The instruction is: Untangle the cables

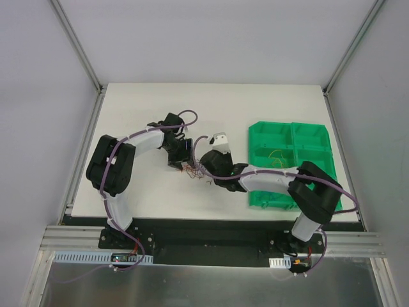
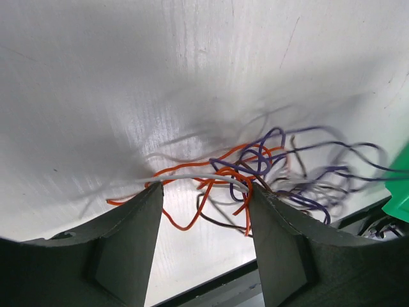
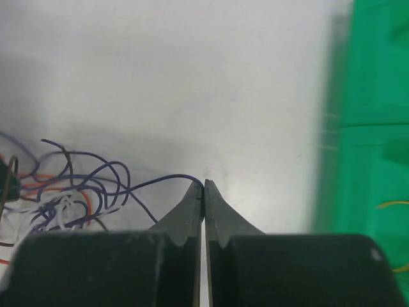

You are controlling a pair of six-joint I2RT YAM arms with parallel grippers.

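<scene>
The cables (image 1: 199, 173) lie in a small knot of thin blue, orange, white and dark wires on the white table (image 1: 147, 102), between my two grippers. In the left wrist view the knot (image 2: 255, 166) sits at my left gripper's (image 2: 204, 190) open tips, and a white strand (image 2: 204, 176) spans from one fingertip to the other. My left gripper (image 1: 184, 163) stands over the knot's left side. My right gripper (image 3: 204, 185) is shut on a blue wire (image 3: 160, 182) that runs left into the knot (image 3: 64, 198). In the top view it (image 1: 208, 160) is just right of the knot.
A green bin (image 1: 319, 137) with several compartments stands at the right of the table, close to my right arm; a single orange-yellow wire (image 1: 276, 155) lies in one compartment. Its wall (image 3: 377, 96) fills the right of the right wrist view. The table's near edge (image 2: 211, 281) shows behind my left fingers.
</scene>
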